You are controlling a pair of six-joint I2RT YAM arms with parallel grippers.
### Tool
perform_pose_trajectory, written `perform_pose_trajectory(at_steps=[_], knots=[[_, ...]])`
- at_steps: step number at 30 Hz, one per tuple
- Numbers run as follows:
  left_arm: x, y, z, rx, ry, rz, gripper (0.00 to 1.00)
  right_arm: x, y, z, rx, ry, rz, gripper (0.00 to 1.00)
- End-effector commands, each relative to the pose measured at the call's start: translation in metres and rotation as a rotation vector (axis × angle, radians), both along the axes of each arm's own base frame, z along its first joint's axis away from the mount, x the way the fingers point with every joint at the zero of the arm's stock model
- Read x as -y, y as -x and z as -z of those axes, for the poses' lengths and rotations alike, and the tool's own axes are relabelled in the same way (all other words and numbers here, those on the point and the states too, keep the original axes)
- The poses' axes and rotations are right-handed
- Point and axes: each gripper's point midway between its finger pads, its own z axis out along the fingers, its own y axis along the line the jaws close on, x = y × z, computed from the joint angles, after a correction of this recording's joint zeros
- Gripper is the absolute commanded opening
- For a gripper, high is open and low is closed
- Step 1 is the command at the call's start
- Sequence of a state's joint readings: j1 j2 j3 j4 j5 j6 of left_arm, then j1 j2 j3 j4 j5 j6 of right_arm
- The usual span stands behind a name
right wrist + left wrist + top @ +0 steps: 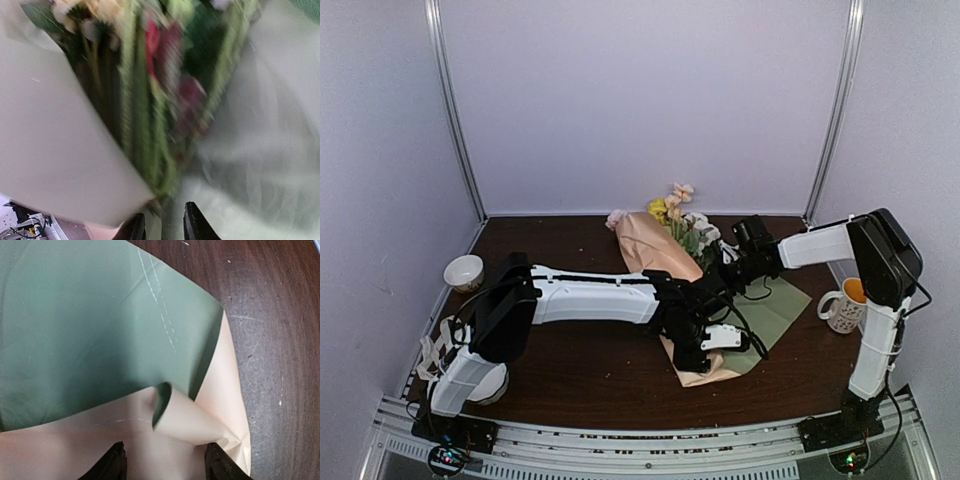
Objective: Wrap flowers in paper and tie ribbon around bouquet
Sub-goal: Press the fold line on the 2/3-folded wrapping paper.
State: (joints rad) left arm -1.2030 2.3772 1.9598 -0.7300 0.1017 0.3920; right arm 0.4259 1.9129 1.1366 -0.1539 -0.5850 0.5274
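The bouquet (pixel 665 258) lies slanted at mid-table, a peach-pink paper (pixel 200 415) cone over a sage green sheet (pixel 775 310). The flowers (pixel 678 212) stick out at its far end. Their green stems (pixel 150 125) show blurred in the right wrist view. My left gripper (pixel 167 467) is open at the cone's narrow near end (pixel 705 372), its fingers (pixel 112 465) apart on either side of the rolled peach paper. My right gripper (pixel 164 227) is open by a narrow gap at the stem ends, beside the paper edge. In the top view it (pixel 722 265) sits at the cone's right side. A cream-white ribbon (pixel 435 350) lies by the left arm's base.
A white scalloped bowl (pixel 465 272) stands at the far left. A patterned mug (pixel 842 306) stands at the right, close to the right arm's upright link. Dark wooden table (pixel 580 370) around the paper; white walls enclose three sides.
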Motion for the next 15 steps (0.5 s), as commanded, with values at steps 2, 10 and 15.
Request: perform_pose_trajectory(at_steps=[2, 10, 15], knots=[[-0.003, 0.011, 0.009, -0.041, -0.021, 0.033, 0.58, -0.013, -0.043, -0.038, 0.123, -0.019, -0.023, 0.29], [-0.002, 0.01, 0.009, -0.053, -0.016, 0.032, 0.58, -0.029, -0.082, -0.076, 0.212, -0.053, -0.01, 0.3], [-0.002, 0.01, 0.009, -0.067, -0.01, 0.033, 0.58, -0.03, -0.099, -0.099, 0.288, -0.03, -0.004, 0.29]])
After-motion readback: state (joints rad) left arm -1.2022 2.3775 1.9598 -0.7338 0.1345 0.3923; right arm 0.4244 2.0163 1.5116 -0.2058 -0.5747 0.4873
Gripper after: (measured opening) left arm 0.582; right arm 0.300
